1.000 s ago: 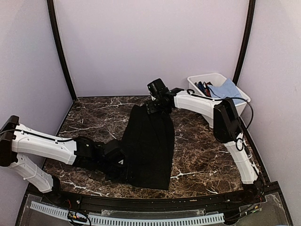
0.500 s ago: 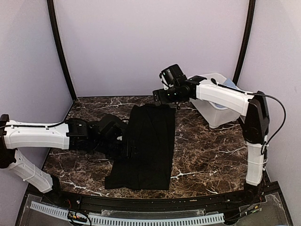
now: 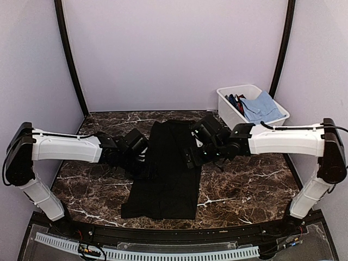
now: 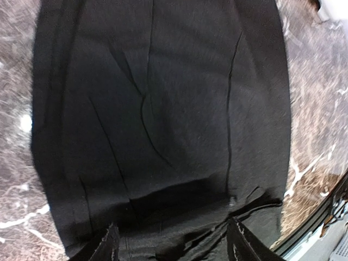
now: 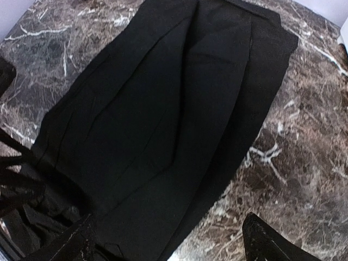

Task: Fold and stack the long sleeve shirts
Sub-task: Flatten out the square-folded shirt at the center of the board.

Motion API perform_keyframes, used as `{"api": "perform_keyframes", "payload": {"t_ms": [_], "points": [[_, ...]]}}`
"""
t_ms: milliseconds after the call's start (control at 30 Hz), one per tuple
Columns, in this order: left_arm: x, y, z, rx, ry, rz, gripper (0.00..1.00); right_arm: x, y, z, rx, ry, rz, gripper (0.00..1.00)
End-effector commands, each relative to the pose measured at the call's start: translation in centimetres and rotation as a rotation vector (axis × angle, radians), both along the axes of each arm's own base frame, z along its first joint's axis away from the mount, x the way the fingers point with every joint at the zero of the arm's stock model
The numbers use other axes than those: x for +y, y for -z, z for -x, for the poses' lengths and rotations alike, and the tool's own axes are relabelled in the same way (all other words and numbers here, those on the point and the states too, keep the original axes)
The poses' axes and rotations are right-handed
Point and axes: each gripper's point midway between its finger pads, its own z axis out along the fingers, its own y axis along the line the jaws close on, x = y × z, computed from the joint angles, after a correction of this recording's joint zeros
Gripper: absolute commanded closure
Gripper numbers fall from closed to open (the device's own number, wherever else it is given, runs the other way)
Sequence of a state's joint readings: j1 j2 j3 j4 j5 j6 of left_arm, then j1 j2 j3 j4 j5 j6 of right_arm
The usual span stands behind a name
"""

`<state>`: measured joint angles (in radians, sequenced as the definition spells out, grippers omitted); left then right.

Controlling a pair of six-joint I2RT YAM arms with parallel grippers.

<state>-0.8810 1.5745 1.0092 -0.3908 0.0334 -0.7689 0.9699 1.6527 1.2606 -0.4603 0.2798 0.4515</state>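
One black long sleeve shirt (image 3: pixel 168 182) lies flat on the marble table (image 3: pixel 244 179), folded into a long narrow strip running from far to near. My left gripper (image 3: pixel 148 167) hangs over the strip's left edge, about midway along. It is open, and in the left wrist view its gripper (image 4: pixel 174 244) has only creased black shirt (image 4: pixel 163 109) below the spread fingers. My right gripper (image 3: pixel 190 159) hovers at the strip's right edge. It is also open (image 5: pixel 171 239), with one finger over the shirt (image 5: pixel 163 109) and the other over bare marble. Neither gripper holds anything.
A white bin (image 3: pixel 224 97) stands at the back right corner with a blue cloth (image 3: pixel 262 106) and other garments in it. Purple walls close in the table on three sides. A black rail runs along the near edge.
The right arm left the shirt's far end and swung down to its right edge at mid-length. The left gripper opened and moved farther up the left edge. The shirt now lies flat.
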Motion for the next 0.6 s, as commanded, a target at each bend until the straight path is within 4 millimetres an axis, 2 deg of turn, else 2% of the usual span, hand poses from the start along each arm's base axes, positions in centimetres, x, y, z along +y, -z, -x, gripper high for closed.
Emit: {"api": "perform_keyframes", "payload": {"t_ms": [0, 233, 367, 467, 567], "points": [[-1.0, -0.1, 0.1, 0.009, 0.054, 0.021, 0.34, -0.9, 0.5, 2.7, 0.028, 0.043, -0.064, 0.11], [-1.8, 1.2, -0.3, 0.019, 0.084, 0.002, 0.35, -1.5, 3.1, 6.0, 0.085, 0.034, -0.058, 0.12], [-0.1, 2.3, 0.1, 0.033, 0.065, -0.081, 0.36, -0.9, 3.8, 7.4, 0.091, 0.009, -0.044, 0.12], [1.8, 1.9, 0.4, 0.015, 0.008, -0.114, 0.34, -0.2, 4.5, 8.3, 0.097, -0.015, -0.031, 0.12], [3.8, 2.4, 1.5, 0.027, -0.033, -0.138, 0.33, 0.6, 5.1, 9.1, 0.105, -0.045, -0.018, 0.12]]}}
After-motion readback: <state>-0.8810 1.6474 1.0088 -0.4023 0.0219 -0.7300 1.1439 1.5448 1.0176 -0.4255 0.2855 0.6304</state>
